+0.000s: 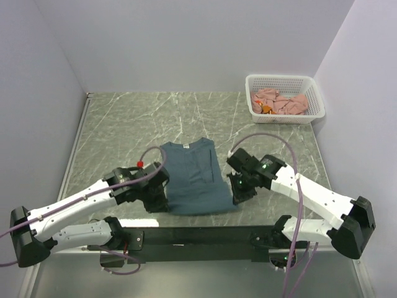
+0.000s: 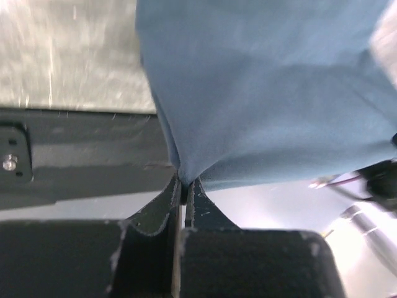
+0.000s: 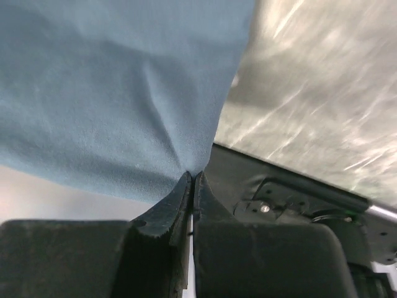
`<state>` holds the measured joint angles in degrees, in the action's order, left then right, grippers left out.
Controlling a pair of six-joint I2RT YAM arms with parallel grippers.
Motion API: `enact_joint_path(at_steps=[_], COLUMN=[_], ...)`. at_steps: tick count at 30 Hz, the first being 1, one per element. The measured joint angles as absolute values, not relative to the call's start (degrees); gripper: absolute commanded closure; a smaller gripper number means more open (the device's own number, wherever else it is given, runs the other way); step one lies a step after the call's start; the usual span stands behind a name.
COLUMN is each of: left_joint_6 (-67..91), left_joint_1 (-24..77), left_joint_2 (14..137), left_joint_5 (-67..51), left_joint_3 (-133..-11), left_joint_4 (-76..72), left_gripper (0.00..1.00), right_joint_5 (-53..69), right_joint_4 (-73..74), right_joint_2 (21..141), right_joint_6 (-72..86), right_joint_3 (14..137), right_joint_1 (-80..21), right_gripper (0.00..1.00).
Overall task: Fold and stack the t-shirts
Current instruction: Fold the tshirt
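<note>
- No text, brand, number or sign can be read in any view.
- On the slate-blue t-shirt: plain cloth, no legible print.
- On the white basket: no legible marking.

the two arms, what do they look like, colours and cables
Both arms have white shells with black joints: left arm, right arm. A thin purple cable loops along each. Left hand and right hand are black with two flat scuffed fingers. A red knob sits on the left wrist; green lights glow on the right.
</note>
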<state>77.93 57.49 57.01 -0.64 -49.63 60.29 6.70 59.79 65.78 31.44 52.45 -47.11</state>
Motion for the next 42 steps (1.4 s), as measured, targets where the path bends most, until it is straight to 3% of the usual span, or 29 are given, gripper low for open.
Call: enact_joint_path(at_steps=[7,27,42], left_joint_6=[69.7,51.0,42.7], left_joint_1=[45.2,29.1,20.4], left_joint_2=[57.4,71.2,85.4], left_joint_5=[-0.1,-0.8,-0.1], left_joint_3=[-55.9,-66.0,-67.7], left_joint_4=[60.2,55.1,42.5], left_gripper=[0.99,0.99,0.99], right_joint_5=[4.5,3.0,2.9], right_joint_4=[62.8,65.3,55.8], right_joint_2=[72.5,94.3,109.0], right_joint_6=[26.8,18.7,17.3], right_joint_3=[66.3,93.6,99.4], right_joint_1=[-40.5,-34.5,-31.4], right_gripper=[1.0,1.0,1.0])
